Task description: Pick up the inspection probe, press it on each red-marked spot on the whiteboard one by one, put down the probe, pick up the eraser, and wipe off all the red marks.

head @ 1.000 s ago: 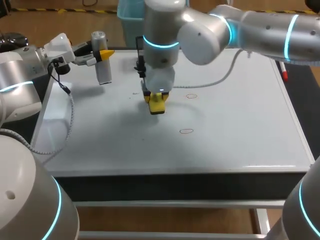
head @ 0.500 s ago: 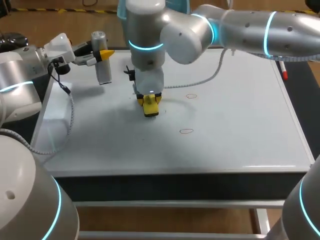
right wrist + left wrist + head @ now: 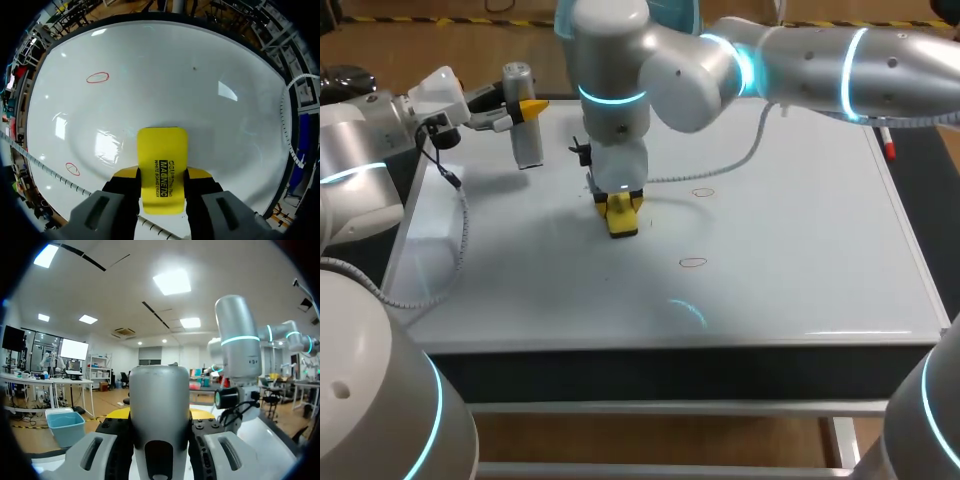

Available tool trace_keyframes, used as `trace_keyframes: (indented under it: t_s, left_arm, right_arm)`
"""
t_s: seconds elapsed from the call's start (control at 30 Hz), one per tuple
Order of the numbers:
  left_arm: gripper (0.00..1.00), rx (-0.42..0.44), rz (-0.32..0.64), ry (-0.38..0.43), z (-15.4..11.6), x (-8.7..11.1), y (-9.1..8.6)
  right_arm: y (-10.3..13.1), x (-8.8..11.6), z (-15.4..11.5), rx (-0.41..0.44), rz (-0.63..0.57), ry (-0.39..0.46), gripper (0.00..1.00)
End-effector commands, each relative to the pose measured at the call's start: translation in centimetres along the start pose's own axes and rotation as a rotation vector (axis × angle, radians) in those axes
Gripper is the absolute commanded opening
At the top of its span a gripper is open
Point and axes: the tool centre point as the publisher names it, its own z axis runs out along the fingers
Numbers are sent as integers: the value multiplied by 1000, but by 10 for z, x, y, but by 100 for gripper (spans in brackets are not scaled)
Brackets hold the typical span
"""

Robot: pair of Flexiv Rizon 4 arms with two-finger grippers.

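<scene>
Okay, head view first. The left end effector [image 3: 525, 110] is clamped on the inspection probe [image 3: 527, 145], a silver cylinder held upright over the far left corner of the whiteboard [image 3: 800, 290]. Can't tell if the probe's base touches the board. The right arm [image 3: 800, 60] comes in from the right, past the middle. The right end effector [image 3: 622, 212] points down and grips the yellow eraser [image 3: 623, 222], left of the board's centre. The eraser is low at the board; contact can't be confirmed. Two red outlines are on the board. The far red mark [image 3: 703, 192] is near the eraser, on its right. The near red mark [image 3: 693, 263] is closer to the front edge and apart from the eraser.

Left wrist view: the inspection probe [image 3: 159, 400] stands upright between the fingers of the left end effector [image 3: 159, 416], a yellow tip showing on each side of it. The right arm [image 3: 237, 355] is ahead, off to one side.

Right wrist view: the right end effector [image 3: 162, 175] is closed on the eraser [image 3: 162, 160], which sticks out ahead of the fingers over the whiteboard [image 3: 200, 75]. One red mark [image 3: 97, 77] lies well ahead and off to one side. The other red mark [image 3: 72, 168] is beside the end effector, apart from the eraser.
</scene>
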Motion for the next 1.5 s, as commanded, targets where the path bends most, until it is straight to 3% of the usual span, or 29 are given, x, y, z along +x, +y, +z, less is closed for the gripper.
trace_keyframes:
  t_s: [0.03,0.6,0.87,1.2,1.5]
  left_arm:
    - [0,-3,-1,-2,1,0,-2]
    - [0,-3,-1,-2,1,0,-2]
    - [0,-3,-1,-2,1,0,-2]
    - [0,-3,-1,-2,1,0,-2]
    - [0,-3,-1,-2,1,0,-2]
  right_arm:
    - [-6,13,8,-4,14,0,0]
    - [-20,56,6,27,98,21,0]
    - [-29,77,-24,48,119,-1,0]
    - [-59,123,-51,59,164,12,0]
    - [-92,183,-59,64,280,15,0]
